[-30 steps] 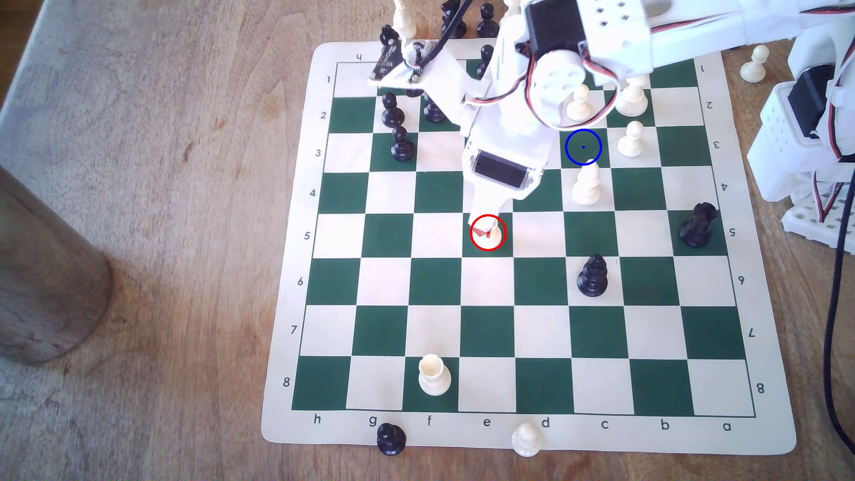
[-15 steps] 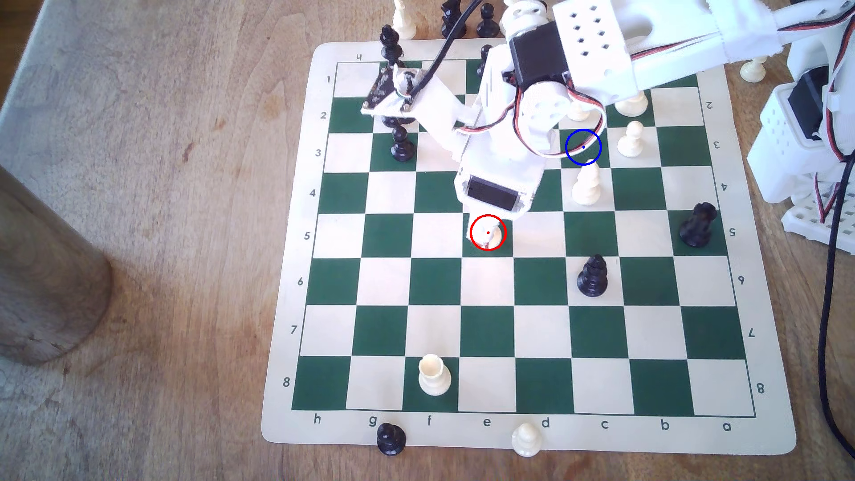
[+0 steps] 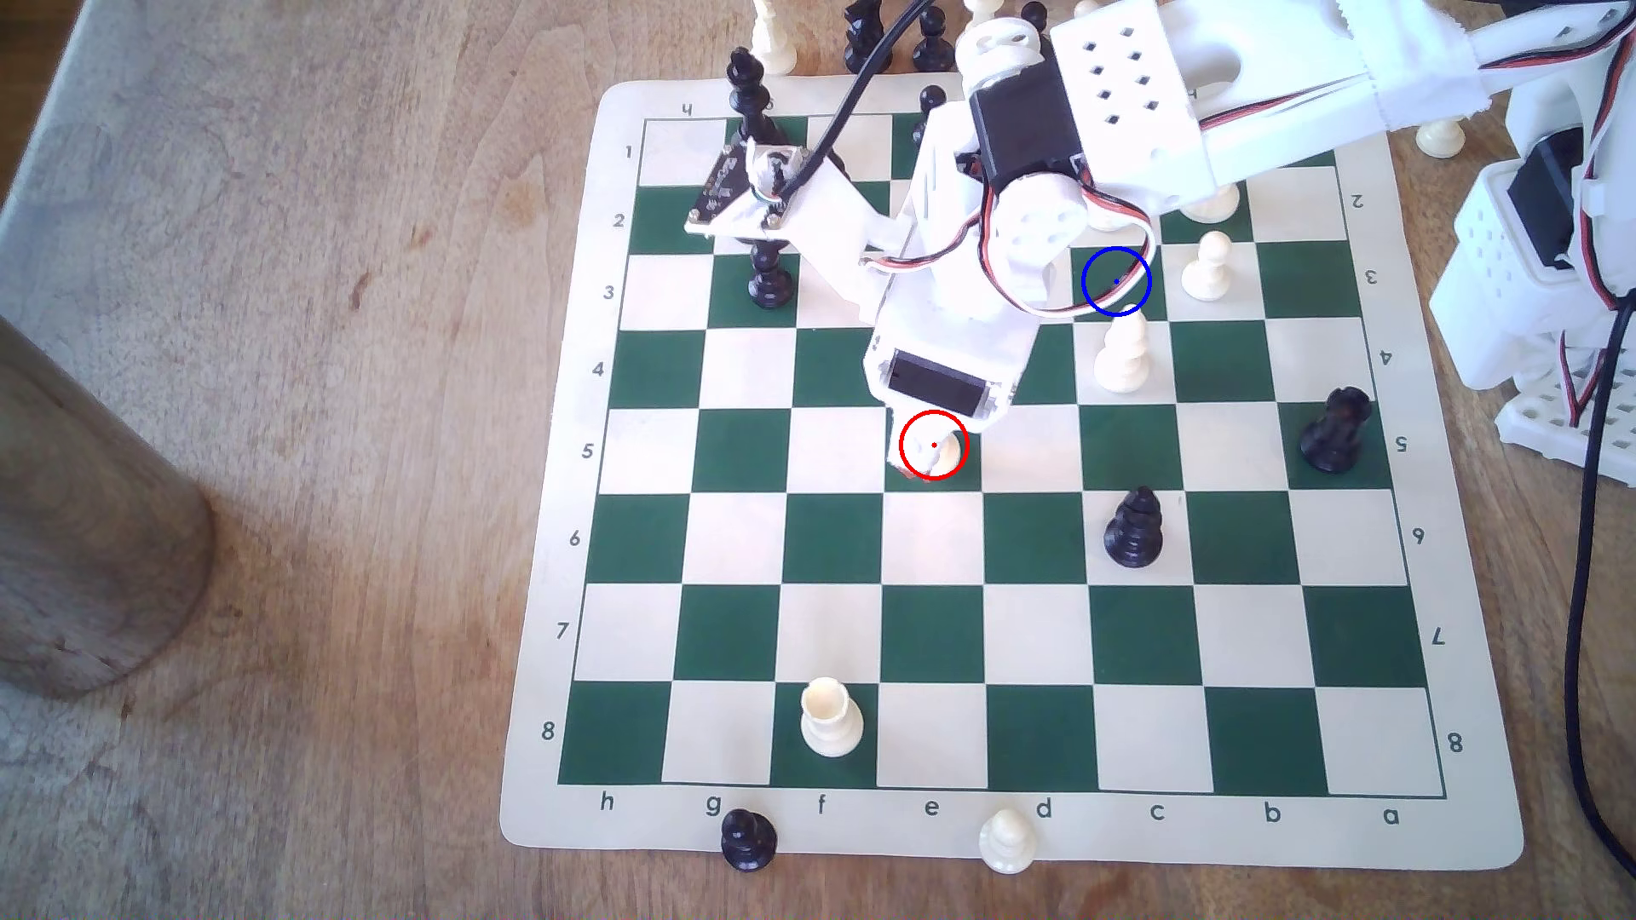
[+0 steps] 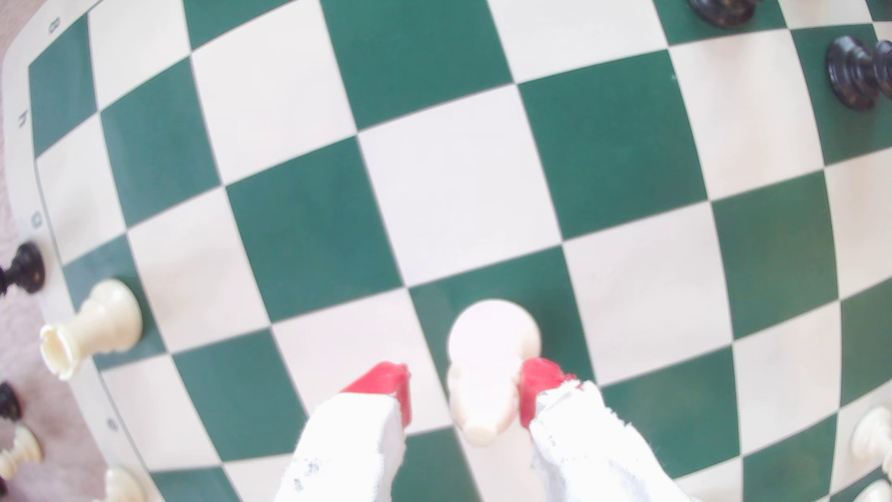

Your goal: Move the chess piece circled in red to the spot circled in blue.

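The claw (image 4: pixel 466 391) has sunk lower over the last second and now brackets the cream bishop (image 4: pixel 487 367) on its red-ringed green square, jaws parted, one red pad seemingly touching it, so closing comes next before the blue-ringed square (image 3: pixel 1116 281).

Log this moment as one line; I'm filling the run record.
phase: grasp approach | gripper: open, straddling bishop | one pad touching, other apart | bishop: upright, red-ringed square | blue spot: unoccupied
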### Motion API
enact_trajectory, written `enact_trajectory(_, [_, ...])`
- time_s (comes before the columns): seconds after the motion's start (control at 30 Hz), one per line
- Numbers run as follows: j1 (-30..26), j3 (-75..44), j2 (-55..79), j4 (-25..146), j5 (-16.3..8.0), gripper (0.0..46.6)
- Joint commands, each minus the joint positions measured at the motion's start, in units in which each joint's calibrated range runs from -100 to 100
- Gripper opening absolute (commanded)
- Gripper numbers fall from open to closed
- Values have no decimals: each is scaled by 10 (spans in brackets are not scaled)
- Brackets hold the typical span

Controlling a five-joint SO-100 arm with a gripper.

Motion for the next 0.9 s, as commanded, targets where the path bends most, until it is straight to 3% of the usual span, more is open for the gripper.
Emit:
enact_trajectory(0.0, [1, -47, -10, -4, 2, 98])
enact_trajectory(0.07, [1, -47, -9, -4, 2, 77])
enact_trajectory(0.13, [2, -47, -7, -4, 2, 9])
enact_trajectory(0.17, [2, -47, -7, -5, 2, 4])
enact_trajectory(0.37, [6, -43, -17, -7, 2, 4])
enact_trajectory(0.67, [21, 47, -207, -32, 9, 4])
enact_trajectory(0.87, [56, 115, -311, 27, 27, 4])
